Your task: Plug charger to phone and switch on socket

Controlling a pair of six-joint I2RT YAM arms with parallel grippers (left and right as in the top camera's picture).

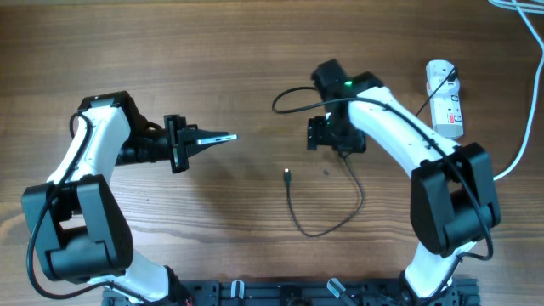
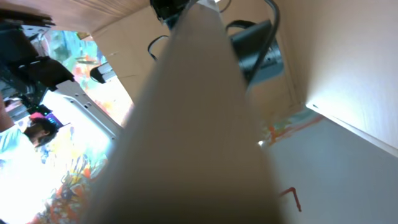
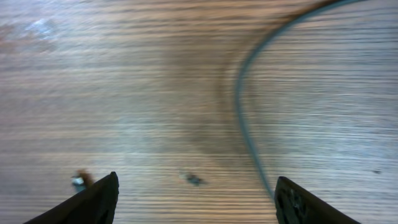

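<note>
Charger (image 3: pixel 239 106) lies on table (image 3: pixel 93 74) — near right gripper's (image 3: pixel 198 200) spread fingers (image 3: pixel 93 202); ungrasped.

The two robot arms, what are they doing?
They are getting ready to plug in a phone. The left gripper is shut on something thin and flat, probably the phone seen edge-on. The right gripper is open and hangs over the charger, with nothing between its fingers. The charger's tip lies loose on the table. The socket sits off to the right, and no gripper is touching it.
</note>
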